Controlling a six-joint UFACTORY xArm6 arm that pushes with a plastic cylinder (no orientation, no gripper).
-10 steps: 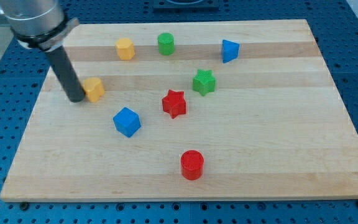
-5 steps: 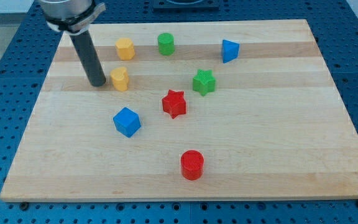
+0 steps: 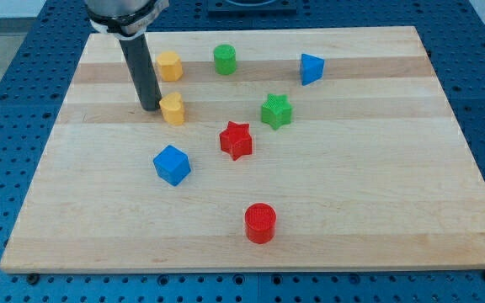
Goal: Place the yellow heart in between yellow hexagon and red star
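The yellow heart lies on the wooden board, below the yellow hexagon and to the upper left of the red star. My tip stands right against the heart's left side, touching it. The rod rises from there toward the view's top, just left of the hexagon.
A green cylinder and a blue triangular block lie near the top edge. A green star sits right of the heart. A blue cube lies below the heart, and a red cylinder near the bottom.
My tip has moved to the right and slightly up, pushing the yellow heart rightward from the board's left side to below the yellow hexagon. Other blocks have not moved.
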